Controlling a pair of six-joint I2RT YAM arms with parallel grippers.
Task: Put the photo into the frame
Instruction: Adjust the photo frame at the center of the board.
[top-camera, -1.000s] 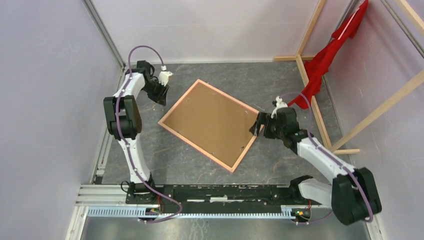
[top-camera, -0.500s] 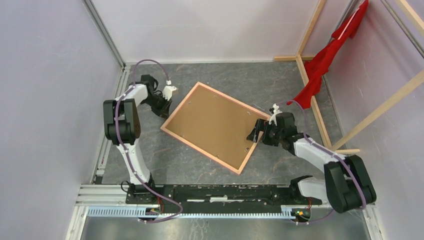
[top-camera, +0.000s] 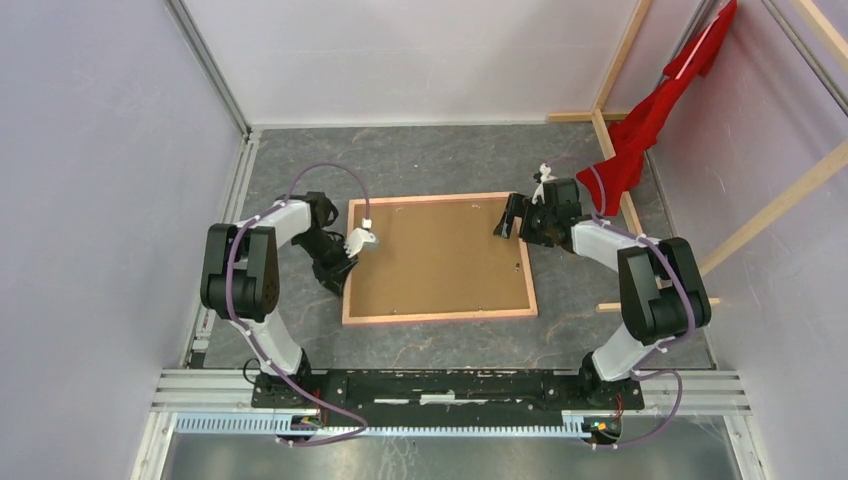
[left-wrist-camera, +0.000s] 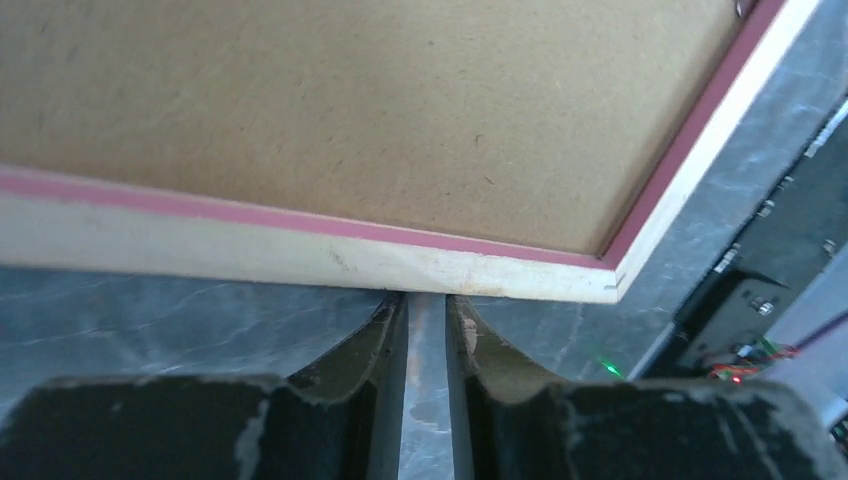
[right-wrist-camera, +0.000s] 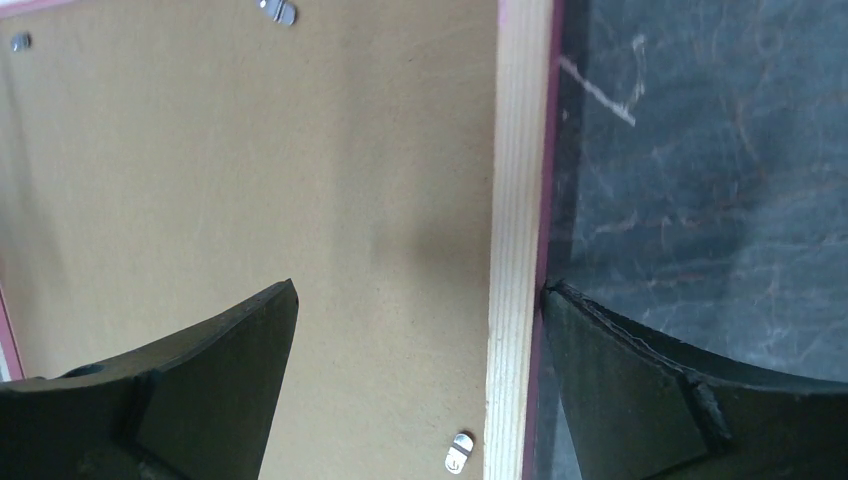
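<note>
The frame (top-camera: 440, 317) lies back-up in the middle of the table, its pale wood rail with a pink lip squared to the table edges. Inside it sits the photo (top-camera: 440, 255), showing only its brown hardboard back. My left gripper (top-camera: 347, 266) is at the frame's left rail. In the left wrist view its jaws (left-wrist-camera: 427, 298) stand open by a narrow gap with nothing between, tips against the rail (left-wrist-camera: 300, 262). My right gripper (top-camera: 512, 222) is wide open near the far right corner. It straddles the right rail (right-wrist-camera: 515, 200), one finger (right-wrist-camera: 620, 380) on the outer pink edge, the other over the hardboard (right-wrist-camera: 250, 150).
Small metal tabs (right-wrist-camera: 459, 452) edge the hardboard. Bare wooden beams (top-camera: 625, 215) and a red cloth (top-camera: 650, 120) stand at the right. Walls close the back and left. The arms' mounting rail (top-camera: 430, 385) runs along the near edge.
The frame has turned counterclockwise from a diagonal lie to square with the table. My left gripper came nearer along its left rail and narrowed. The right gripper swung to the far right corner.
</note>
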